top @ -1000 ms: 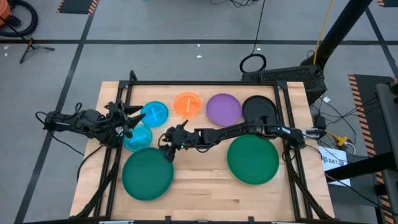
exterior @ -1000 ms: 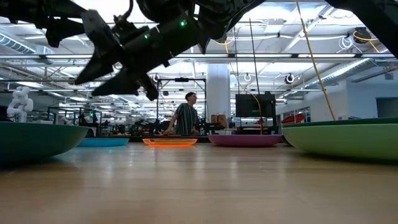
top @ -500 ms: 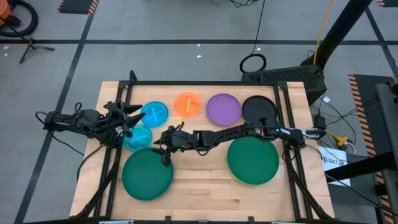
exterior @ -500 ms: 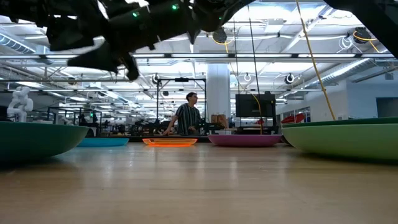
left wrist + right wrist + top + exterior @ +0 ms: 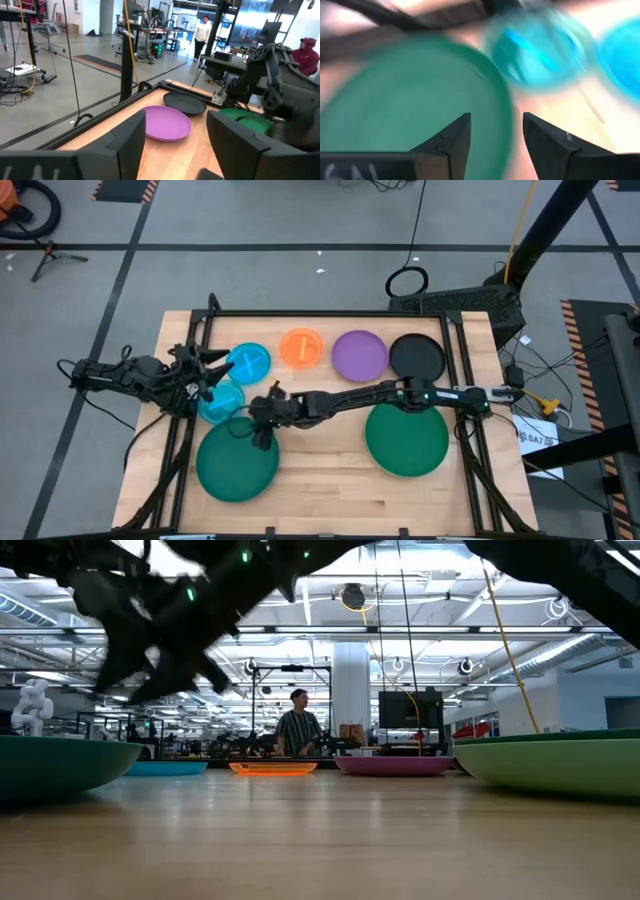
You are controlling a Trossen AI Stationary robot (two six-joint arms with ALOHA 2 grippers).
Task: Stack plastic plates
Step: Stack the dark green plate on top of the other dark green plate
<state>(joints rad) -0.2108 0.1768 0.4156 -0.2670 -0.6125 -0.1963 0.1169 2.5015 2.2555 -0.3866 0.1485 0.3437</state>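
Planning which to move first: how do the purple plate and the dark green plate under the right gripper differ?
The purple plate is smaller than the dark green plate. The purple one lies in the far row beside the black plate; the dark green one lies near the table's front-left. The open right gripper hovers at the green plate's edge; nothing is near the purple one. Both are round and lie flat.

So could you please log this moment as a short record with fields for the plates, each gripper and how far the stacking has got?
plates in view: two large green, two cyan, orange, purple, black
left gripper: open, empty, by the cyan plates
right gripper: open, empty, over the rim of the left-hand green plate, near the cyan one beside it
stacking: none visible; the plates lie singly on the table
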